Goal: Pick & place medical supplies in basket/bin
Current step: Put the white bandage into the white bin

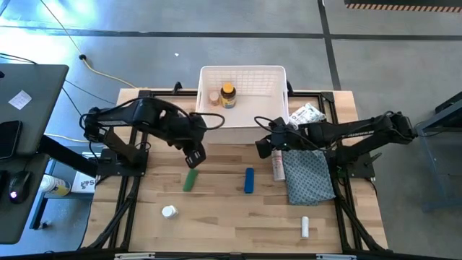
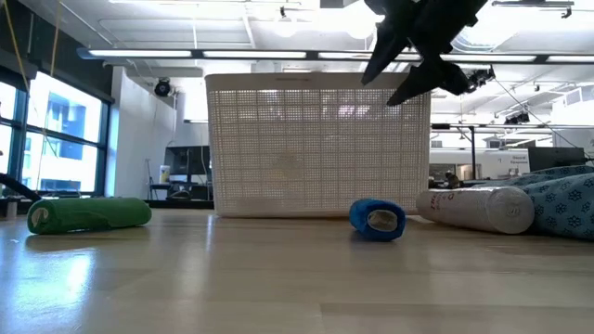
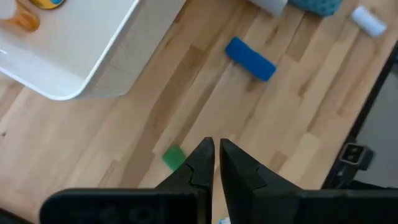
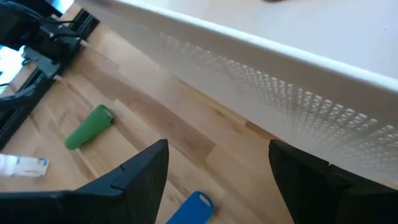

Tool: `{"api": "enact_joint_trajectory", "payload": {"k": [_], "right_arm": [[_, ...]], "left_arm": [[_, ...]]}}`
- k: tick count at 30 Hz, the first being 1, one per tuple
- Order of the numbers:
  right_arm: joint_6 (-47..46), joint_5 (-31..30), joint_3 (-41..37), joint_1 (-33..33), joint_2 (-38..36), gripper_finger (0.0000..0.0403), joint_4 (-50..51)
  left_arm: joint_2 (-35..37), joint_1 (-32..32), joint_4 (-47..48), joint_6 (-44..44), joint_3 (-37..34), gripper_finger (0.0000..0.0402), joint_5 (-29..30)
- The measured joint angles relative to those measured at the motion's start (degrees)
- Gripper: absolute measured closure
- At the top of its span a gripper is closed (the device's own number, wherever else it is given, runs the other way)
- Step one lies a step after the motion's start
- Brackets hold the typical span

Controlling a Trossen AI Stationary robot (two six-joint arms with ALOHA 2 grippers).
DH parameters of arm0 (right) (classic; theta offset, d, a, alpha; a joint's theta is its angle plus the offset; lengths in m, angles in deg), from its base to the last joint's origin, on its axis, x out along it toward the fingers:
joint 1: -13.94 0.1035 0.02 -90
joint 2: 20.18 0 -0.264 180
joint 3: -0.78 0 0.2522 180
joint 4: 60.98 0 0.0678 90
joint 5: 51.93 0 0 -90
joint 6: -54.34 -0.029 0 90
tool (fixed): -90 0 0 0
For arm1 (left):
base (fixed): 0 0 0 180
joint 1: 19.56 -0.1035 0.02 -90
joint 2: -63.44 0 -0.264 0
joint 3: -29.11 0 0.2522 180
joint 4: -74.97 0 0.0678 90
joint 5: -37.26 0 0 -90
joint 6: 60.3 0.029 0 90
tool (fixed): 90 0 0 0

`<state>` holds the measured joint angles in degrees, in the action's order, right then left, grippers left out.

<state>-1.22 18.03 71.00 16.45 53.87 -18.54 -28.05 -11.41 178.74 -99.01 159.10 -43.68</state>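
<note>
The white lattice bin (image 1: pixel 242 72) stands at the table's far middle, with an amber yellow-capped bottle (image 1: pixel 228 94) and a small item (image 1: pixel 214 97) inside. My left gripper (image 1: pixel 195 157) hangs nearly shut high above the green oblong piece (image 1: pixel 190 179), which lies on the wood; the left wrist view shows that piece (image 3: pixel 173 157) beside my nearly shut fingers (image 3: pixel 217 163). My right gripper (image 1: pixel 263 148) hovers open in front of the bin's near wall (image 4: pixel 267 93), touching nothing. The blue piece (image 1: pixel 249 180) and a white tube (image 1: pixel 279 166) lie on the table below it.
A blue-grey patterned cloth (image 1: pixel 309 175) lies at the right, beside the white tube. A crinkly white packet (image 1: pixel 307 114) sits right of the bin. A white pill bottle (image 1: pixel 169 211) and a small white tube (image 1: pixel 304 227) lie near the table's near edge.
</note>
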Motion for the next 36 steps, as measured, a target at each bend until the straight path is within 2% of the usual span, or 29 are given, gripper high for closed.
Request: {"api": "enact_joint_trajectory", "payload": {"k": [9, 12, 15, 19, 23, 30, 36], "right_arm": [[-6.84, -2.09, 2.79, 6.49, -1.84, 0.0136, 2.24], [-12.1, -3.68, 3.54, 9.34, -1.84, 0.0136, 7.36], [-21.25, -3.95, 3.54, 12.31, -1.63, 0.0136, 15.2], [-29.85, 0.97, 3.51, 14.37, 0.04, 0.0136, 23.75], [-31.97, 5.58, 3.46, 13.45, 4.24, 0.0136, 30.69], [-30.81, 7.39, 3.48, 8.36, 11.48, 0.0136, 27.46], [-27.56, 13.39, 3.48, 6.33, 18.27, 0.0136, 27.05]], "left_arm": [[0.0, 0.14, -0.01, 5.09, -0.66, 0.0339, -0.72], [0.0, 0.23, -0.01, 7.0, -0.66, 0.0339, -0.79], [0.0, 0.2, -0.01, 8.45, -0.66, 0.0339, -0.76], [0.0, 0.2, -0.01, 11.04, -0.66, 0.0339, -0.46], [0.0, 0.12, 0.01, 14.8, -0.66, 0.0339, 0.81], [0.0, 0.12, 0.01, 14.88, -0.66, 0.0339, 0.97], [0.0, 0.12, -0.01, 10.4, -0.66, 0.0339, 2.71]]}}
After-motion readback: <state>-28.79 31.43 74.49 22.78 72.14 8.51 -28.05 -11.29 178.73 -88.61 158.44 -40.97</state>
